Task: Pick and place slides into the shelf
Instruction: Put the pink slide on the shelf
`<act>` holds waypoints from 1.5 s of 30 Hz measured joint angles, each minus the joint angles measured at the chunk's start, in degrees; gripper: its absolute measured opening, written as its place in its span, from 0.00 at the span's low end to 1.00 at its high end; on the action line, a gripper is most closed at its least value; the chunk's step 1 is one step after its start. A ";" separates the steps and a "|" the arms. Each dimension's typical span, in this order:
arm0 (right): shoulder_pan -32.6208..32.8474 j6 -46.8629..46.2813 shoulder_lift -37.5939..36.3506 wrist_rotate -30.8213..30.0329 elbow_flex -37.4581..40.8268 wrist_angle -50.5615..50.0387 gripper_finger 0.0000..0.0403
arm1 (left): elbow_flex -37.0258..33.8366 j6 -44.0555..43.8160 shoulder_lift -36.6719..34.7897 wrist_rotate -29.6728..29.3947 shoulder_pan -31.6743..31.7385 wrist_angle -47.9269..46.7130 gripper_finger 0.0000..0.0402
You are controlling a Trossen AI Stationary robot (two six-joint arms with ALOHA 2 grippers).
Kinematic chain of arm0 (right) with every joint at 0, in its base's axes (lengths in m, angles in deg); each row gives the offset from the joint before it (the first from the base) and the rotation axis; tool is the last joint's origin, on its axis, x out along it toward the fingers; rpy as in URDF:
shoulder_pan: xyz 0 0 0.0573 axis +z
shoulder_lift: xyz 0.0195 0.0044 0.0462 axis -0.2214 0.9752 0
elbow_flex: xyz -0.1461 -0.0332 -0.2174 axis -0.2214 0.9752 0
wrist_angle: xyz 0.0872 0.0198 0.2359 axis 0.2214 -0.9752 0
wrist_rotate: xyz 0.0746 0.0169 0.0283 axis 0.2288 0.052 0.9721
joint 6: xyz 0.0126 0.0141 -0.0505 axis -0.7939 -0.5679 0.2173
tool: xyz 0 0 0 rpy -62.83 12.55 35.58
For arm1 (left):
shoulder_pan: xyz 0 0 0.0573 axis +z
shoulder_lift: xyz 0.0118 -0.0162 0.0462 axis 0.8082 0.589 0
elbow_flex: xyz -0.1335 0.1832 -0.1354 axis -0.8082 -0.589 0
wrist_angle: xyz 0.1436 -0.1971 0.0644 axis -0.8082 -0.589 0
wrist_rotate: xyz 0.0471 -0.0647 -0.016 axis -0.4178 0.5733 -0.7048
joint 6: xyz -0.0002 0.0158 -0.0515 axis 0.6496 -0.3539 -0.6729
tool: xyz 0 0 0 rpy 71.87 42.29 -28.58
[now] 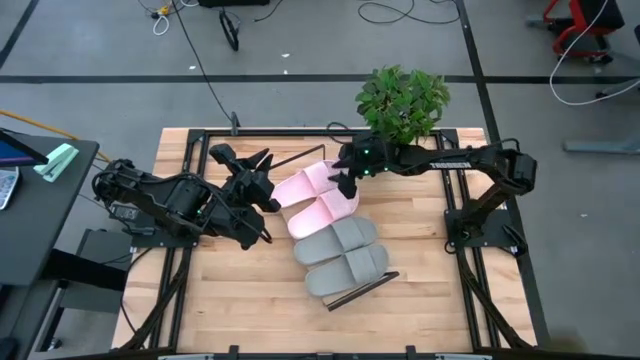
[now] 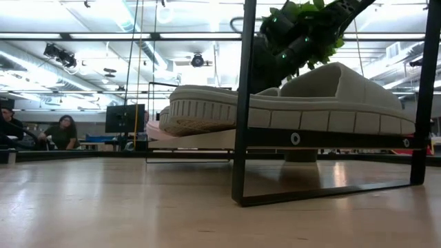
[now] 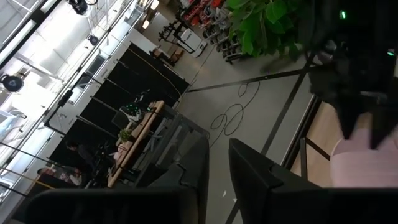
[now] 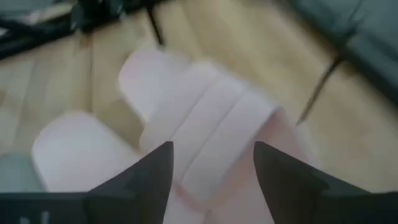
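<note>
From above, the shelf [image 1: 385,277] board is almost wholly covered by the four slides; only its wire end frames show. The right gripper [image 1: 347,176] hides part of the far pink slide [image 1: 308,181]. In the low view a grey slide [image 2: 296,103] blocks the others, leaving just a pink edge [image 2: 155,131] behind, and the black frame post [image 2: 241,103] crosses it. The right wrist view is blurred, with a pink slide's [image 4: 211,124] toe end cut off by the picture's edge. People [image 2: 63,132] beyond the desk can be made out in the low view.
</note>
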 joint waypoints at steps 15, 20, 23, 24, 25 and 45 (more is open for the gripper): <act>1.28 1.67 2.01 -10.12 -0.12 7.00 0.02 | 0.00 -0.15 0.00 -0.01 0.63 0.00 0.17; 2.33 1.08 2.01 -16.40 -0.12 7.39 0.01 | 0.00 -0.13 -0.01 -0.01 0.63 0.00 0.15; 3.53 1.33 2.01 -17.86 -0.12 7.44 0.01 | 0.00 -0.15 0.00 -0.01 0.63 0.00 0.16; 3.92 1.12 2.09 -17.74 -0.12 7.46 0.01 | 0.00 -0.15 0.00 0.01 0.63 0.00 0.16; 4.34 1.09 2.50 -17.75 -0.12 7.70 0.01 | 0.00 -0.15 0.00 -0.01 0.63 0.00 0.17; 6.49 3.30 15.02 -18.85 -12.75 -0.93 0.00 | 0.00 -0.09 -0.01 1.28 0.63 0.27 0.17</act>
